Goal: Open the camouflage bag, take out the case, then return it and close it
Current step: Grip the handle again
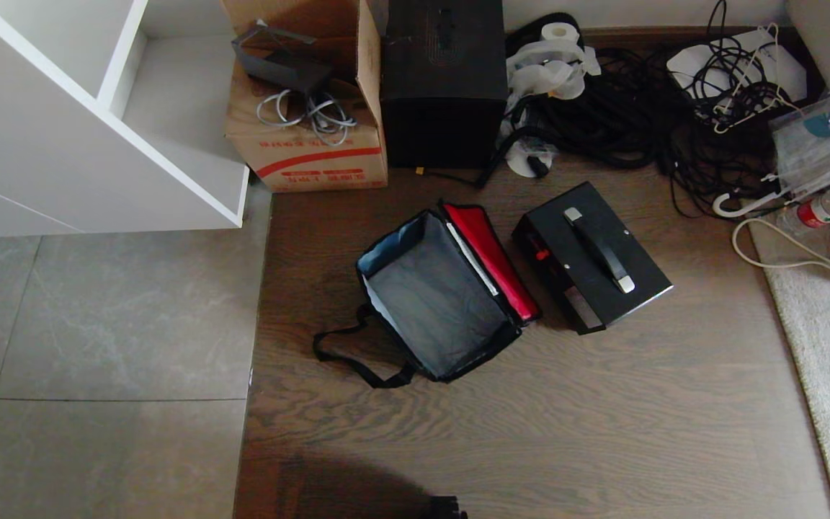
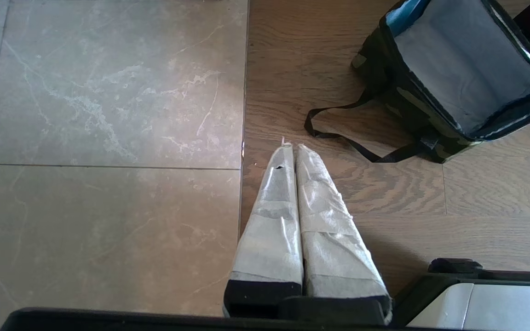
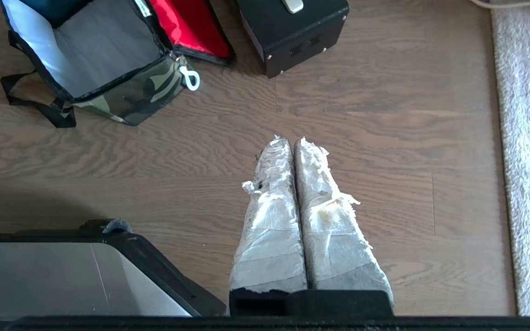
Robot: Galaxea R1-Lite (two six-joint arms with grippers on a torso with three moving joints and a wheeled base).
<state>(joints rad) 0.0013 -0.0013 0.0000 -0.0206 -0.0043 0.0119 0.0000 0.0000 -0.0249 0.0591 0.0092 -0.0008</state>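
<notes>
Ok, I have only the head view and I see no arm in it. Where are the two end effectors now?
Observer: The left end effector is shut and empty, above the wood floor near the strap of the camouflage bag.
Operator: And the right one?
Observer: The right end effector is shut and empty too, short of the case.
Operator: Is a zipper pull visible?
Observer: Yes, a white ring hangs at the bag's corner.
</notes>
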